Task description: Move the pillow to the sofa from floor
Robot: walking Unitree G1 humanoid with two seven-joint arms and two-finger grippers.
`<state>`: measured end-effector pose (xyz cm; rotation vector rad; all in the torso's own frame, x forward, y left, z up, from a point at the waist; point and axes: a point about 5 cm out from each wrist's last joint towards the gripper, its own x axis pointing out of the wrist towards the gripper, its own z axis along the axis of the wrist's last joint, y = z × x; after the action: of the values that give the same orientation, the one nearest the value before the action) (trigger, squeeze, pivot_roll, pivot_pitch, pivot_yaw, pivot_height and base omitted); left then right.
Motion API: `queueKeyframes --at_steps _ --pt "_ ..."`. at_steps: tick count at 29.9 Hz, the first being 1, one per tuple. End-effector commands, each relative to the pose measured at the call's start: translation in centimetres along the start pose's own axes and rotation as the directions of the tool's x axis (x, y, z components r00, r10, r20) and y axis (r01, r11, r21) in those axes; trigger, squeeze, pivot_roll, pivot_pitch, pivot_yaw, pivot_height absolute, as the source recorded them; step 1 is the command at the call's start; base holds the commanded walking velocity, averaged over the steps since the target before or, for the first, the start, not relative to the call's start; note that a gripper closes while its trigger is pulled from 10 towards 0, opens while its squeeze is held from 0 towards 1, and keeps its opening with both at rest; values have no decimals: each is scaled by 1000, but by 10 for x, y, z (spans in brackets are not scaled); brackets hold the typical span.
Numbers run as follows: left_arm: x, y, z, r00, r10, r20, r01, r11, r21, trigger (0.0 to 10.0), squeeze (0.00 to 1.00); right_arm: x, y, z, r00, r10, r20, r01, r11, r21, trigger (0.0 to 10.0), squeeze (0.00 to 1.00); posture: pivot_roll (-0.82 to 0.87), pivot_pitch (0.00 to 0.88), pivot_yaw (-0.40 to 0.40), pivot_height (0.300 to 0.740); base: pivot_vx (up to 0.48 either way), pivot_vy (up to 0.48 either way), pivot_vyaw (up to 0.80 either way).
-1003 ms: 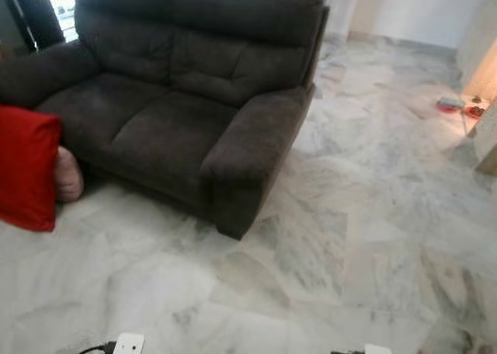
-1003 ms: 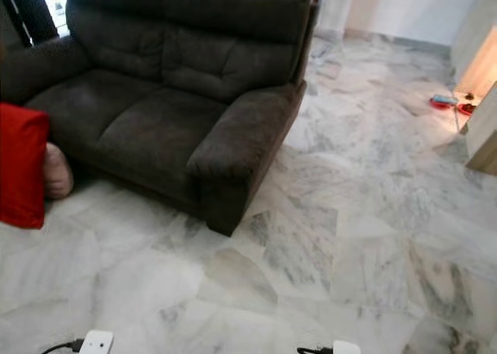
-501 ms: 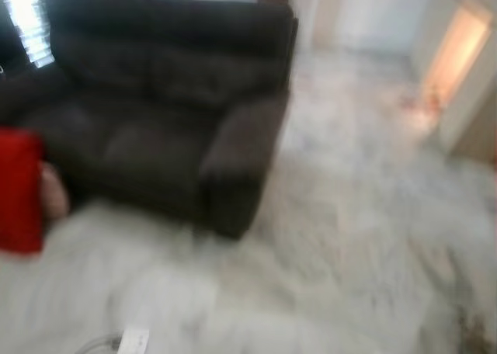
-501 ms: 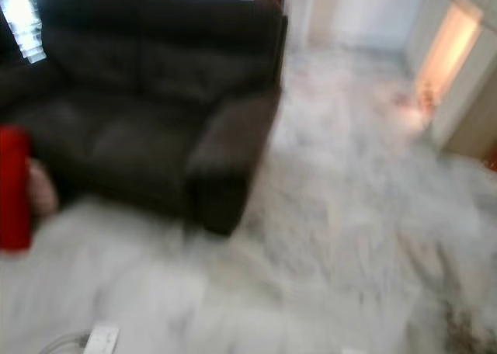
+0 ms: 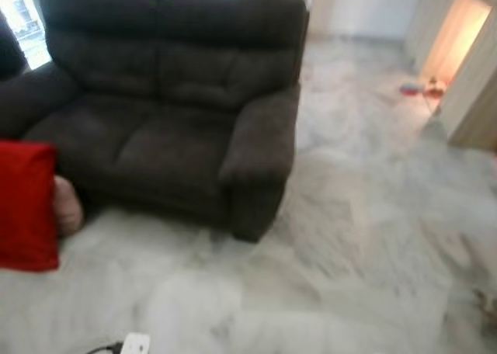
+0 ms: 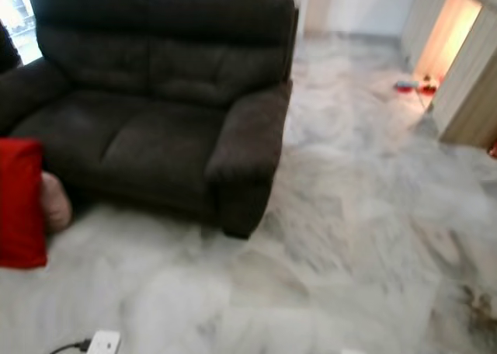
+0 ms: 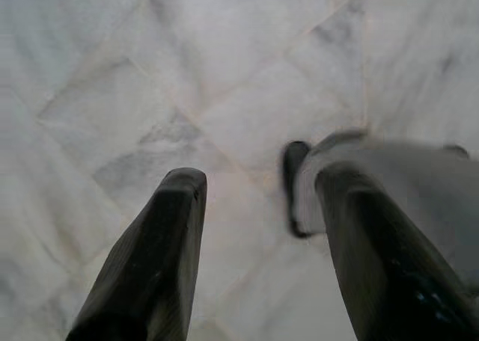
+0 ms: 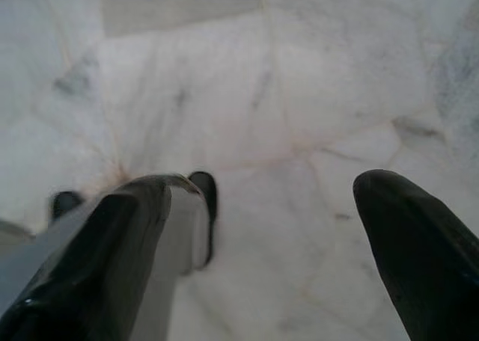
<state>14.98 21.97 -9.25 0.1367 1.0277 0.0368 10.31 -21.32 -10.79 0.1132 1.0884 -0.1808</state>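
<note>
Now steadier, sofa [image 5: 171, 113] more centred.

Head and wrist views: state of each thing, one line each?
red pillow: upright on the floor, beside the sofa's left arm, not held.
pink cushion: on the floor behind the red pillow, against the sofa front.
sofa: seat bare.
left tool: open, nothing between the fingers, pointing at marble floor.
right tool: open, nothing between the fingers, above the floor.
</note>
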Motion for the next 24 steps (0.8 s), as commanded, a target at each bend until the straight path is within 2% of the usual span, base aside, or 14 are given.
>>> queueKeyframes --at_steps 1,16,24 --pt "-1 9 -3 1000 25 -8 -25 1000 -9 10000 0 2 7 7 1000 13 20 -13 1000 8 10000 0 52 0 -49 740 0 450 0" --pt "-1 6 -1 1000 22 -2 -22 999 -38 10000 0 2 4 10 1000 14 23 -13 1000 -11 10000 0 51 0 -60 740 0 450 0" --pt "0 4 1 1000 13 -2 -13 1000 -29 10000 0 3 3 12 999 9 32 -9 1000 -3 10000 0 32 0 -48 740 0 446 0"
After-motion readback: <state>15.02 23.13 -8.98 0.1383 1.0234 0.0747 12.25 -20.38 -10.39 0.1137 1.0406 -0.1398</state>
